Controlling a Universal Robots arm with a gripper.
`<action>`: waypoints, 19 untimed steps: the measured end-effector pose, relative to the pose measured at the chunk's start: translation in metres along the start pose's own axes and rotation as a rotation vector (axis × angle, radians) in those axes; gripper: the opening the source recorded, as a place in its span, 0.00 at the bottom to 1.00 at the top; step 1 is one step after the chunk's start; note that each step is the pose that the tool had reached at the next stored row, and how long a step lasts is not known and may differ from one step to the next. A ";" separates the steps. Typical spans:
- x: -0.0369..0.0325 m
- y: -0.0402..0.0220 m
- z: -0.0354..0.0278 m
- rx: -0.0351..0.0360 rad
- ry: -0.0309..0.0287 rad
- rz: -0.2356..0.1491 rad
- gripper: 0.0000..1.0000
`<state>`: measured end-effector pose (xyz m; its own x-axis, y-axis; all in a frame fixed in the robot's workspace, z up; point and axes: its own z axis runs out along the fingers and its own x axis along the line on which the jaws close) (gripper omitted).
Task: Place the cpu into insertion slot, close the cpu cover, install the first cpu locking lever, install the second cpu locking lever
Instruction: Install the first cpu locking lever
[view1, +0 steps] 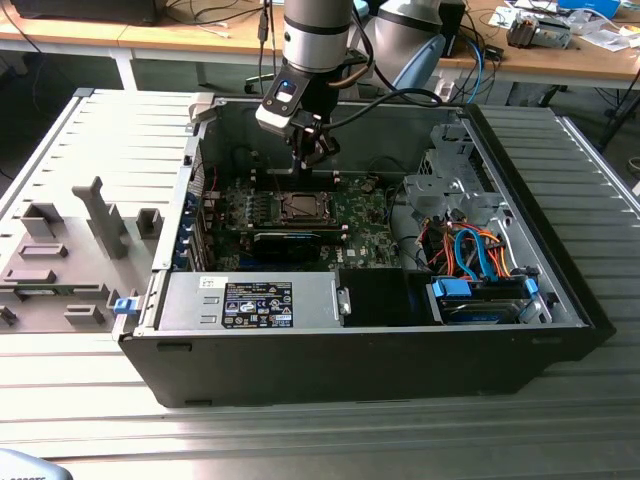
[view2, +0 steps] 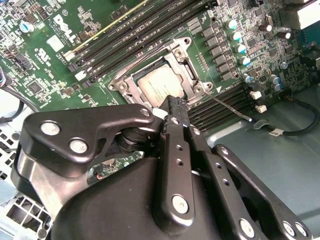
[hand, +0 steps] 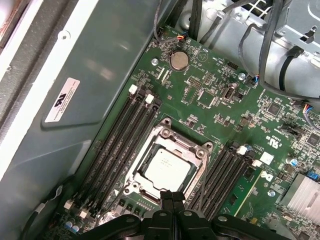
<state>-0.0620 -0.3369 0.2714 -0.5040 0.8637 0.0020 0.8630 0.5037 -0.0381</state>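
claw (hand: 172, 196): fingers shut tight, holding nothing, low at the edge of the cpu cover (hand: 201, 151) | cpu (hand: 167, 167): flat in the insertion slot (hand: 146, 191) | cover: looks down over the chip | locking lever (view2: 231, 108): thin wire sticking out loose, likely why the claw is here

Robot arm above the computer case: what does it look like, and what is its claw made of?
The arm is a round silver-grey tube ending in black parts, with a small blue light and black cables looping off it. The gripper is black metal: flat linked bars joined by silver screws.
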 end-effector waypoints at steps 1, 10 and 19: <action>0.0000 0.0000 0.0000 0.0003 -0.0005 0.000 0.11; 0.0000 0.0000 0.0002 0.0029 -0.0050 0.000 0.11; 0.0000 0.0000 0.0004 0.0056 -0.0095 0.000 0.11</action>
<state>-0.0620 -0.3368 0.2711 -0.5040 0.8637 -0.0076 0.8630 0.5033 -0.0436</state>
